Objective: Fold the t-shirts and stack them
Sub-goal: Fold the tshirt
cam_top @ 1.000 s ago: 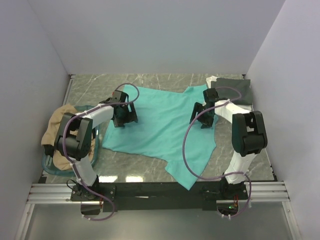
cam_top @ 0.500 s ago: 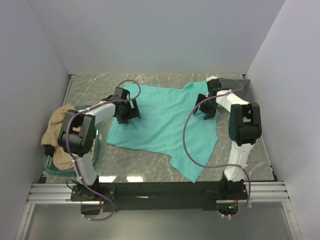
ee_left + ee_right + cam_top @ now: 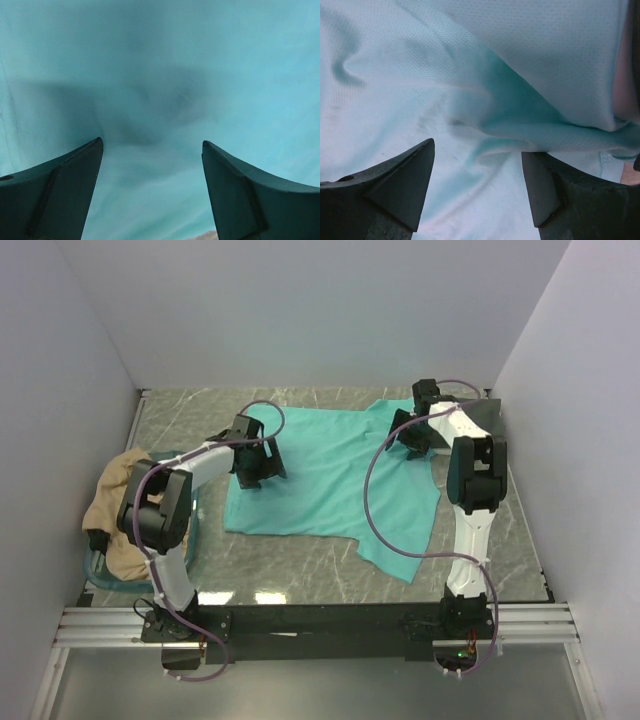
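The teal-green t-shirt lies spread flat in the middle of the marble table, with one sleeve hanging toward the near right. My left gripper is open low over its left part; the left wrist view shows only teal cloth between the spread fingers. My right gripper is open low over the shirt's far right corner; the right wrist view shows a wrinkled fold between the fingers. The tan t-shirt lies heaped in the basket at left. The dark grey t-shirt lies at the back right. The white one is hidden.
The teal plastic basket stands at the table's left edge, beside the left arm. White walls close in the table on the left, back and right. The right arm's purple cable loops above the teal shirt.
Both grippers have moved toward the back of the table. The teal shirt has slid with them, back and to the right, and its near edge has drawn up.
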You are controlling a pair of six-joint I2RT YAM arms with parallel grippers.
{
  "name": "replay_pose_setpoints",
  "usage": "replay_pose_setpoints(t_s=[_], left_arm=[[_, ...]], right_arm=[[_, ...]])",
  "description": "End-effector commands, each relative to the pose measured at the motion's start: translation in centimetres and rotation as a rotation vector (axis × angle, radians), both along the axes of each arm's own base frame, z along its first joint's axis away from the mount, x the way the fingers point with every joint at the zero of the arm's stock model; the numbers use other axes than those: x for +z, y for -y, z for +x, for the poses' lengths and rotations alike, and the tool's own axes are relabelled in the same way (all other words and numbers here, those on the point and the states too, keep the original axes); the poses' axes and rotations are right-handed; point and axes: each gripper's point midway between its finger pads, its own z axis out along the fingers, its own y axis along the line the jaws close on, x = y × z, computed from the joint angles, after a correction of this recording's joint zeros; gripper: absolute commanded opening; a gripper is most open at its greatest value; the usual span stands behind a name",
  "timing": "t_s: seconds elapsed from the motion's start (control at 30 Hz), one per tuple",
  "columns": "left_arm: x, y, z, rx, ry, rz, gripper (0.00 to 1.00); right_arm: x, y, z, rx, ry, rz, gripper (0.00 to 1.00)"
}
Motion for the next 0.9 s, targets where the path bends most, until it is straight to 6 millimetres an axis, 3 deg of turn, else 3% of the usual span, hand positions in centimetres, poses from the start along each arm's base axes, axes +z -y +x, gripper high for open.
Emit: replay_pose_setpoints(t_s=[0.0, 0.2, 0.27, 0.4, 0.47, 0.63, 0.83, 0.87], left_arm=[[4.0, 0.9, -0.5, -0.002, 0.082, -0.026, 0.86], [7.8, -1.4, -1.2, 0.114, 0.177, 0.025, 0.85], [7.8, -2.6, -2.1, 0.16, 0.167, 0.058, 0.83], [5.9, -5.1, -5.1, 0.219, 0.109, 0.143, 0.79], [5.6, -6.1, -6.4, 0.254, 0.094, 0.166, 0.76], [4.2, -7.9, -9.4, 0.314, 0.06, 0.183, 0.68], [3.1, -9.4, -11.7, 0.36, 0.011, 0.207, 0.66], [3.1, -9.5, -11.8, 0.364, 0.009, 0.208, 0.65]], right_arm=[[1.3, 0.0, 0.6, 0.019, 0.016, 0.018, 0.77], [2.8, -0.7, 0.5, 0.048, 0.064, 0.055, 0.77], [3.2, -0.8, 0.3, 0.058, 0.076, 0.054, 0.77], [4.7, -0.8, -0.2, 0.065, 0.117, 0.055, 0.76], [6.5, -1.0, -0.6, 0.07, 0.154, 0.069, 0.76], [8.9, -1.6, -3.3, 0.068, 0.204, 0.091, 0.76], [8.0, -2.8, -8.0, 0.082, 0.171, 0.106, 0.76], [7.1, -2.8, -9.0, 0.081, 0.148, 0.104, 0.76]])
